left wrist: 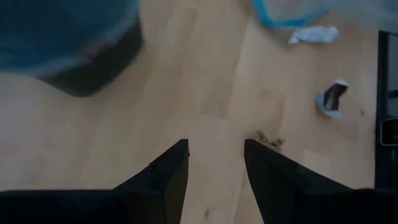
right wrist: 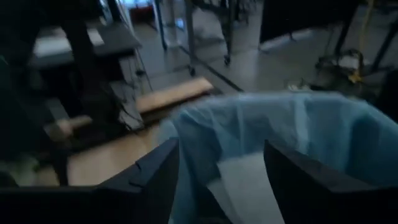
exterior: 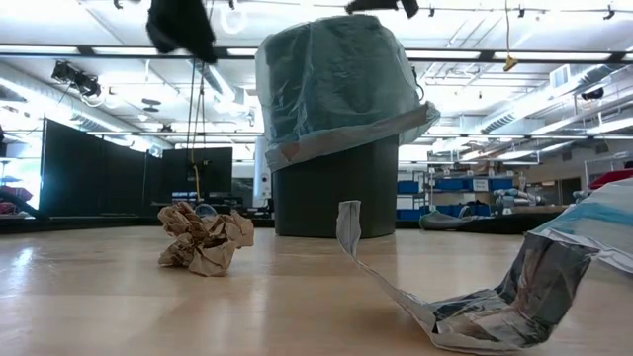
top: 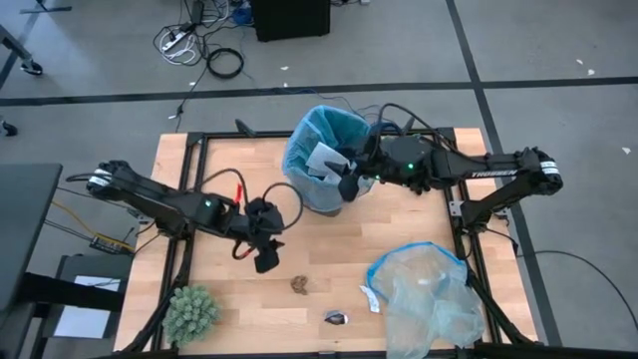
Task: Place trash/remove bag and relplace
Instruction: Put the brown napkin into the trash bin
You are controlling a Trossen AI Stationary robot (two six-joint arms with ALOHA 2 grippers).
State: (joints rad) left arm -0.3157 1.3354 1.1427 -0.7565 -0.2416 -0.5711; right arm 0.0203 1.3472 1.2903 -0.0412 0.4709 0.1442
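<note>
The dark bin stands at the table's far middle, lined with the sky-blue bag, whose edge is turned down over the rim. A white paper piece lies inside the bag. My right gripper hovers open and level over the bin's near-right rim, holding nothing. My left gripper hangs open above the bare table left of the bin, tilted downward, empty. On the table lie trash: a crumpled brown paper wad, a dark wrapper and a white scrap.
A pale, clear grey-blue plastic bag lies crumpled at the table's near right. A green spiky plant ball sits at the near left corner. Black frame rails border the wooden top; bare wood lies between the bin and the wad.
</note>
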